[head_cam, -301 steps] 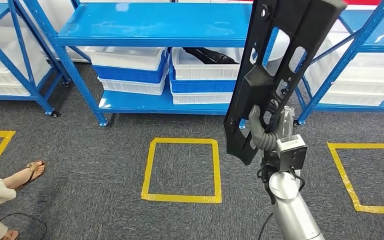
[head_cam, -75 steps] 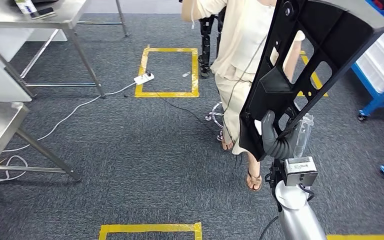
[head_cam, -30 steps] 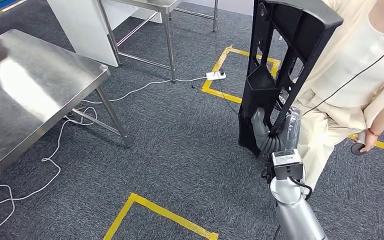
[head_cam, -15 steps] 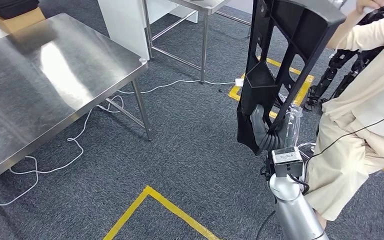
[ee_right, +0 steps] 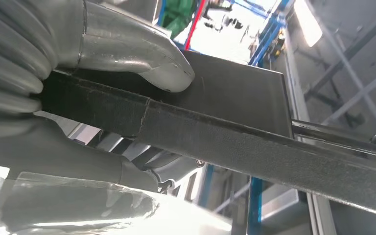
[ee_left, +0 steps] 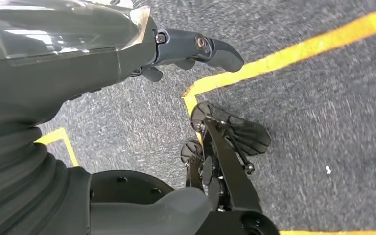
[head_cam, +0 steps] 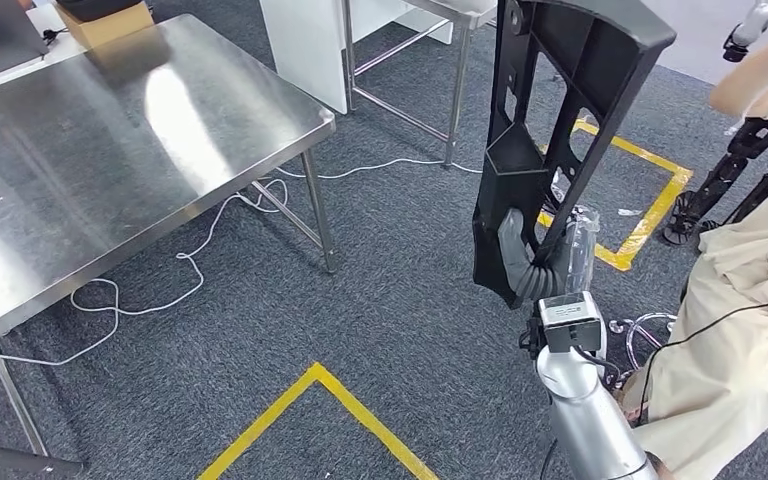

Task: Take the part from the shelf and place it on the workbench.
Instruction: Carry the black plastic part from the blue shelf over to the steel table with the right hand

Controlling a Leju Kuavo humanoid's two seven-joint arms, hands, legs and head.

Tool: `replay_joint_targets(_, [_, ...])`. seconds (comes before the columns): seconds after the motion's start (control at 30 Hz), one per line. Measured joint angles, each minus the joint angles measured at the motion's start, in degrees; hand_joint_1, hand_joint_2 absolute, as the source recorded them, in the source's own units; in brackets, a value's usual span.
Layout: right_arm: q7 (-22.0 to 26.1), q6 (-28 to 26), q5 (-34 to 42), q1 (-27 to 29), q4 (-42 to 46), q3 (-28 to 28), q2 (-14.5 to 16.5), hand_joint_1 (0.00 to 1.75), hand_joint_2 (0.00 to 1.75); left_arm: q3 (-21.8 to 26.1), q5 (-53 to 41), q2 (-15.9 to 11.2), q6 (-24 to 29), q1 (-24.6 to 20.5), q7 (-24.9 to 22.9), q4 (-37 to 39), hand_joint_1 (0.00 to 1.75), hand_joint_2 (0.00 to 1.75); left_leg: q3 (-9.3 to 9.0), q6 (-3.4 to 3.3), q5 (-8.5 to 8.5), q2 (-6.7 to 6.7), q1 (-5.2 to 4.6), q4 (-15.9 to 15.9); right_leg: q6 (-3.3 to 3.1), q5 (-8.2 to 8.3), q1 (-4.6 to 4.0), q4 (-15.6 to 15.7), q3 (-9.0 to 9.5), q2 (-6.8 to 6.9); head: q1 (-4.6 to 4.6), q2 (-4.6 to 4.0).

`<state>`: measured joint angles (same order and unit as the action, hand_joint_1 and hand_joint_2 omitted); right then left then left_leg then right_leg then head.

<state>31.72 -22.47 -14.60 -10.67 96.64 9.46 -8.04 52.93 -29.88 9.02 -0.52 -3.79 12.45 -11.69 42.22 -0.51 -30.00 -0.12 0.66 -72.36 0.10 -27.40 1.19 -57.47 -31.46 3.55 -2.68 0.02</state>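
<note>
In the head view, the right hand grips the lower end of the part, a long, flat panel of matte black plastic with ribs and angular cut-out windows. Its long axis runs nearly upright, tilted a little toward the robot's right at the top, where a broad curved end reaches the upper edge of the view. The part is held in the air above grey, rough-piled carpet, to the right of the workbench and well apart from it. The workbench has a smooth, reflective steel top on thin steel legs; a white cable snakes beneath it. Yellow tape marks squares on the floor. A person in pale cream clothing sits just beside the right arm.

In the left wrist view, the left hand hangs over the carpet with dark fingers extended and apart, holding nothing.

In the right wrist view, the grey thumb presses on the part's thin, grainy black edge, clamping it against the fingers below.
</note>
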Motion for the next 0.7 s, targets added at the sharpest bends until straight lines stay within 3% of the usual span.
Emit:
replay_joint_targets(0.07, [0.0, 0.2, 0.1, -0.2, -0.1, 0.0, -0.1, 1.75, 1.75, 0.2, 0.0, 0.0, 0.0, -0.1, 0.0, 0.0, 0.0, 1.75, -4.26, -0.58, 3.63, 2.26, -0.31, 8.1, 0.17, -0.34, -0.23, 0.0, 0.4, 1.09, -0.01, 0.0])
replay_joint_targets(0.1, [0.0, 0.2, 0.2, -0.4, -0.1, 0.0, -0.3, 1.75, 1.75, 0.3, 0.0, -0.1, 0.0, -0.1, 0.1, 0.0, 0.0, 1.75, -5.91, -0.91, 4.64, 3.38, -0.57, 11.3, 0.4, -0.54, -0.47, 0.0, 0.56, 1.57, -0.04, -0.01])
replay_joint_targets(0.17, [0.0, 0.2, 0.4, -0.5, -0.1, 0.1, -0.5, 1.75, 1.75, 0.4, -0.1, -0.1, 0.0, -0.2, 0.2, 0.0, 0.0, 1.75, -7.0, -1.37, 4.92, 4.21, -1.1, 13.7, 0.92, -0.85, -0.91, 0.0, 0.76, 2.62, -0.14, -0.01])
replay_joint_targets(0.23, [0.0, 0.1, 0.4, -0.6, -0.1, 0.1, -0.6, 1.75, 1.75, 0.4, -0.2, -0.1, 0.0, -0.2, 0.2, 0.0, 0.0, 1.75, -7.07, -1.88, 5.16, 2.78, -1.04, 14.0, 1.46, -1.15, -1.1, 0.0, 0.91, 3.37, -0.22, 0.01])
replay_joint_targets(0.3, [0.0, -0.1, 0.4, -0.6, 0.0, 0.2, -0.7, 1.75, 1.75, 0.4, -0.2, 0.0, 0.0, -0.2, 0.3, 0.0, 0.0, 1.75, -7.54, -2.63, 5.59, 1.48, -0.71, 14.8, 1.61, -2.63, -1.03, -2.4, 0.04, 1.27, -0.28, 0.0])
replay_joint_targets(0.37, [0.0, -0.3, 0.4, -0.5, 0.0, 0.3, -0.9, 1.75, 1.75, 0.4, -0.3, 0.1, 0.0, -0.3, 0.3, 0.0, 0.0, 1.75, -7.76, -3.1, 5.84, 0.09, -0.52, 15.1, 1.24, -5.65, -0.69, -9.2, -3.22, -1.96, -0.48, -0.01])
replay_joint_targets(0.43, [-0.3, -0.3, 0.3, -0.4, 0.0, 0.3, -1.1, 1.75, 1.75, 0.4, -0.3, 0.2, 0.0, -0.3, 0.4, 0.0, 0.0, 1.75, -7.74, -3.18, 5.85, -1.48, -0.49, 15.0, 1.37, -7.68, -0.48, -15.9, -6.94, -3.09, -0.64, -0.01])
replay_joint_targets(0.47, [-0.4, -0.3, 0.3, -0.4, 0.0, 0.3, -1.1, 1.75, 1.75, 0.4, -0.3, 0.2, 0.0, -0.3, 0.4, 0.0, 0.0, 1.75, -7.77, -3.17, 5.85, -2.31, -0.48, 15.0, 1.8, -7.43, -0.39, -16.6, -7.61, -3.22, -0.65, 0.0])
replay_joint_targets(0.5, [-0.5, -0.3, 0.2, -0.4, 0.0, 0.4, -1.1, 1.75, 1.75, 0.4, -0.3, 0.3, 0.0, -0.3, 0.4, 0.0, 0.0, 1.75, -7.83, -3.13, 5.82, -3.15, -0.44, 15.0, 2.42, -6.2, -0.27, -14.9, -7.11, -3.35, -0.65, 0.0])
replay_joint_targets(0.57, [-0.8, -0.3, 0.1, -0.5, 0.1, 0.4, -1.1, 1.75, 1.75, 0.4, -0.3, 0.4, 0.0, -0.2, 0.4, 0.0, 0.0, 1.75, -7.87, -2.82, 5.67, -4.68, -0.32, 14.7, 3.65, -2.5, 0.29, -7.1, -3.84, -4.69, -0.68, -0.01])
replay_joint_targets(0.6, [-0.9, -0.3, 0.1, -0.6, 0.1, 0.5, -1.1, 1.75, 1.75, 0.4, -0.3, 0.4, 0.0, -0.2, 0.4, 0.0, 0.0, 1.75, -7.75, -2.53, 5.51, -5.38, -0.37, 14.4, 3.78, -1.05, 0.46, -3.7, -2.29, -5.5, -0.7, -0.01])
replay_joint_targets(0.67, [-1.0, -0.3, -0.1, -0.6, 0.1, 0.6, -1.2, 1.75, 1.75, 0.5, -0.4, 0.4, 0.0, -0.2, 0.4, 0.0, 0.0, 1.75, -7.27, -1.9, 5.39, -6.37, -0.51, 14.0, 3.11, 0.06, 0.5, -0.8, -1.02, -6.45, -0.63, -0.01])
replay_joint_targets(0.7, [-1.1, -0.3, -0.2, -0.7, 0.1, 0.7, -1.2, 1.75, 1.75, 0.5, -0.5, 0.4, 0.0, -0.1, 0.4, 0.0, 0.0, 1.75, -7.06, -1.61, 5.43, -6.78, -0.53, 14.0, 2.53, 0.19, 0.31, -0.7, -0.93, -5.95, -0.57, 0.0])
